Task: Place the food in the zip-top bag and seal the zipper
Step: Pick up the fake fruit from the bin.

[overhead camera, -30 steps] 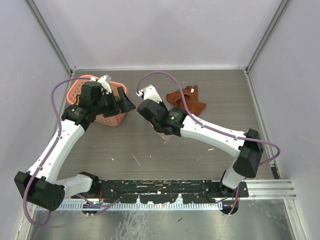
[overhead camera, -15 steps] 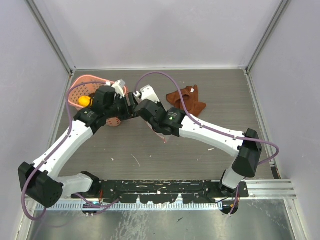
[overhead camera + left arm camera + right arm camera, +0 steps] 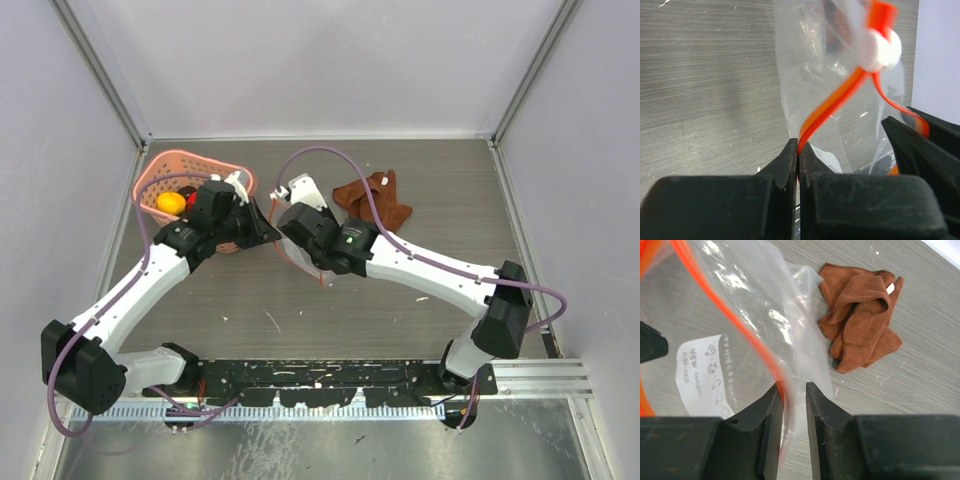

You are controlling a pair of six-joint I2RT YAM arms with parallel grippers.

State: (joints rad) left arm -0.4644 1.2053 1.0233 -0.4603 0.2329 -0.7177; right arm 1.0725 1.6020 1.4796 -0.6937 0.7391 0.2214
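On the desk [image 3: 420, 300], the basket [image 3: 148, 182] is holding the food [image 3: 171, 203]. The bag [image 3: 295, 257] is hanging near it between both tools: left tool [image 3: 798, 150] pinching the zipper [image 3: 832, 104], right tool [image 3: 791, 388] open around the rim. Tugging apart is risking a slip — or a tear.
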